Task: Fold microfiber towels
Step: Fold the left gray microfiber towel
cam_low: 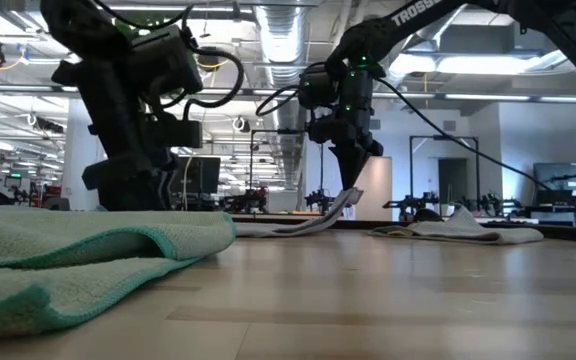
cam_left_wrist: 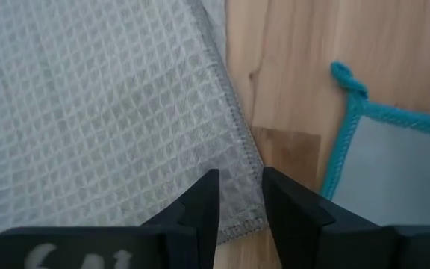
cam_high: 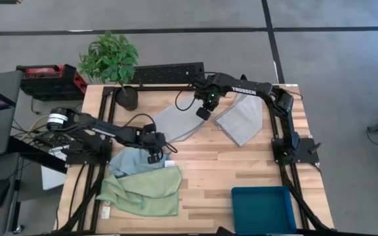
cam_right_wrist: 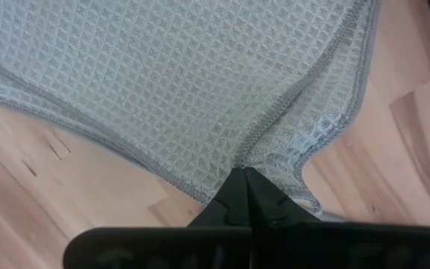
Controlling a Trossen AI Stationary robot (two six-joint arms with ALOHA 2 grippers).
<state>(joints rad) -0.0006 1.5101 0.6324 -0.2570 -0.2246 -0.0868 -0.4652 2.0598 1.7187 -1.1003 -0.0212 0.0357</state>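
Lying mid-table, the grey towel [cam_high: 179,121] is being lifted at its far corner by the right gripper [cam_high: 204,111], fingers pinching it shut; the left gripper [cam_high: 154,149], fingers slightly parted, is straddling its near corner.

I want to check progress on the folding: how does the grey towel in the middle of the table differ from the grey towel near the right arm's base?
The middle grey towel lies folded over in two layers, while the right grey towel is also folded and more compact. The right gripper is shut on a corner of the middle grey towel, lifting it, and the left gripper straddles its other edge; the right grey towel lies flat, untouched. Both are light grey waffle-textured cloths on the wooden table.
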